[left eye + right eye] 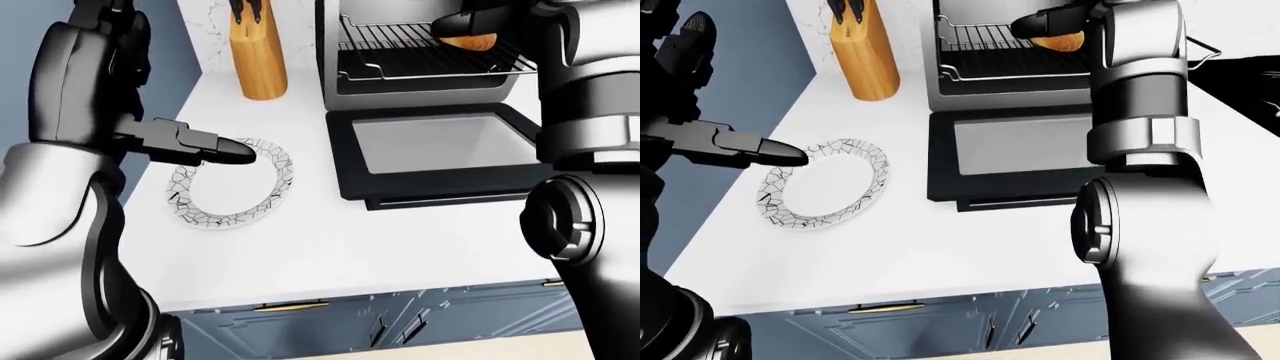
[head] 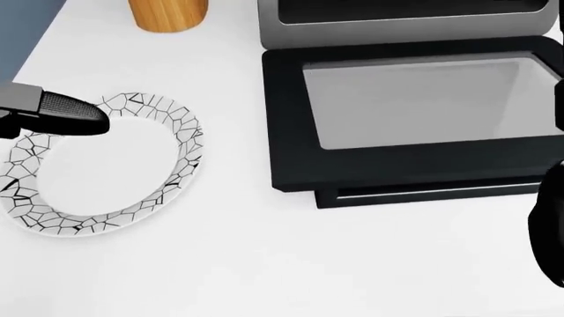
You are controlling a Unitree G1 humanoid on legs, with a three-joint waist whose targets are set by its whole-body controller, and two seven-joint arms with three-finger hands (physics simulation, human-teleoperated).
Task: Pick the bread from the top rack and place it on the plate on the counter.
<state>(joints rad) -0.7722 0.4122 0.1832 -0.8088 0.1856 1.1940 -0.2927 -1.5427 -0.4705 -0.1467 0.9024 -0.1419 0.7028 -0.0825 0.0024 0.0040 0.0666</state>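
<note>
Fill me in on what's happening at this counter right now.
The robot's right hand is reaching into the open toaster oven and is at the bread on the top rack; whether the fingers have closed on it cannot be told. The left hand hovers over the edge of the crackle-patterned plate on the white counter, holding nothing. The plate has nothing on it yet. A wooden knife block stands left of the oven.

A wooden knife block (image 1: 256,58) stands on the white counter (image 1: 330,247), just left of the toaster oven (image 1: 425,52). The oven's glass door (image 2: 414,112) lies folded down flat. Blue cabinet fronts (image 1: 400,326) show below.
</note>
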